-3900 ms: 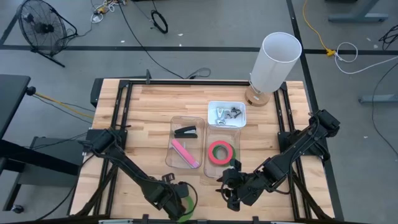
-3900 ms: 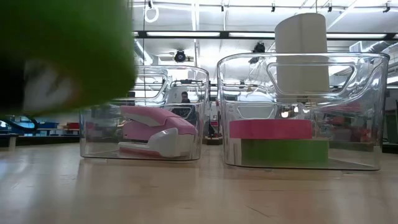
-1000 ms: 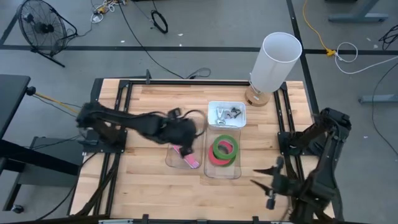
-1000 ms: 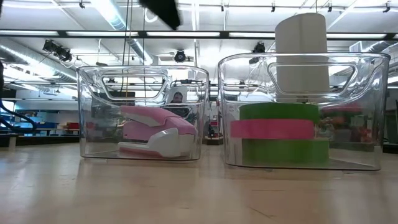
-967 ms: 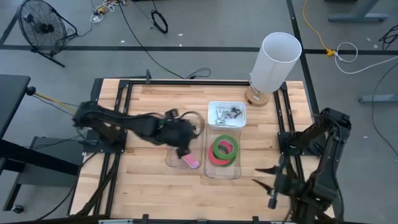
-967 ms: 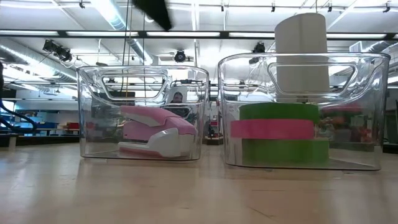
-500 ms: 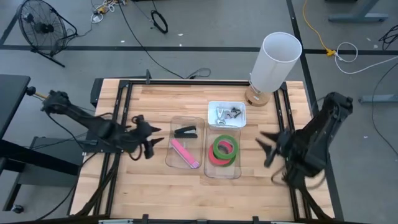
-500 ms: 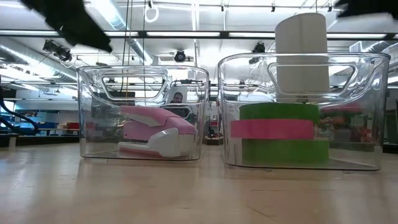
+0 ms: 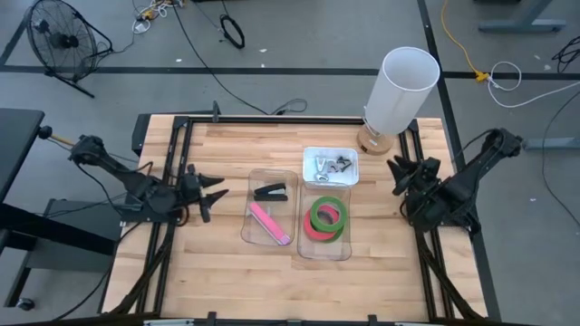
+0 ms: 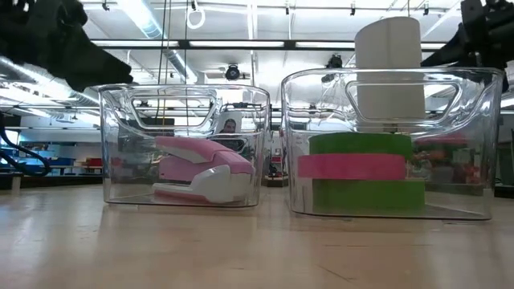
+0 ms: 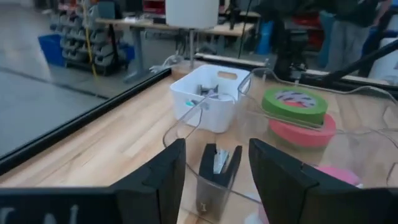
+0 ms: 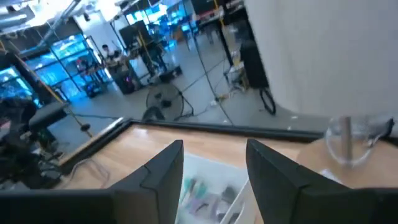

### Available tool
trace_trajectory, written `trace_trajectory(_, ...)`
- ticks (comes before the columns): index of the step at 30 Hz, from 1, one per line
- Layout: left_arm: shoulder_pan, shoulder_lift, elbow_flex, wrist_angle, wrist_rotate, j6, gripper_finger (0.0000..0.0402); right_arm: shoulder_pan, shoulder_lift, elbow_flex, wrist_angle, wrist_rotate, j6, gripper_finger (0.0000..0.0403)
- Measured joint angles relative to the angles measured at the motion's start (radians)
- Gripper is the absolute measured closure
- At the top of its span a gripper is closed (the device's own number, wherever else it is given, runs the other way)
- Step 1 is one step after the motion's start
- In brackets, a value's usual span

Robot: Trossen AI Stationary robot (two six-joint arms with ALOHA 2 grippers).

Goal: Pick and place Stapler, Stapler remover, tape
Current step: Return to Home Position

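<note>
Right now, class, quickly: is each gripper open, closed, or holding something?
Left gripper: open, empty, at the table's left edge.
Right gripper: open, empty, at the table's right edge.

Clear bins (image 9: 283,213), white bin (image 9: 331,149) cluster mid-table; white cylinder (image 9: 401,89) far right corner; table (image 9: 217,272) front, left open.

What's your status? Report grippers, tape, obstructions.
Left gripper open, empty, at the table left edge. Right gripper open, empty, at the right edge. Three tape rolls stacked in right clear bin. Nothing blocking the bins.
</note>
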Motion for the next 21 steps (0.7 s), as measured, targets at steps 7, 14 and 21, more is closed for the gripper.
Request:
trace_trajectory(7,0.015,-0.139,-0.082,0.032,-0.034,0.111,0.0241,-0.080,-0.131,-0.035,-0.011,0.073,-0.161,0.0227)
trace_trajectory(14,0.135,-0.226,-0.115,0.139,-0.088,0.298,0.0268,-0.179,-0.196,-0.074,0.014,0.112,-0.190,0.0227)
trace_trajectory(21,0.294,-0.240,-0.125,0.210,0.189,0.294,0.0300,-0.268,-0.144,-0.183,0.563,0.116,-0.596,0.0227)
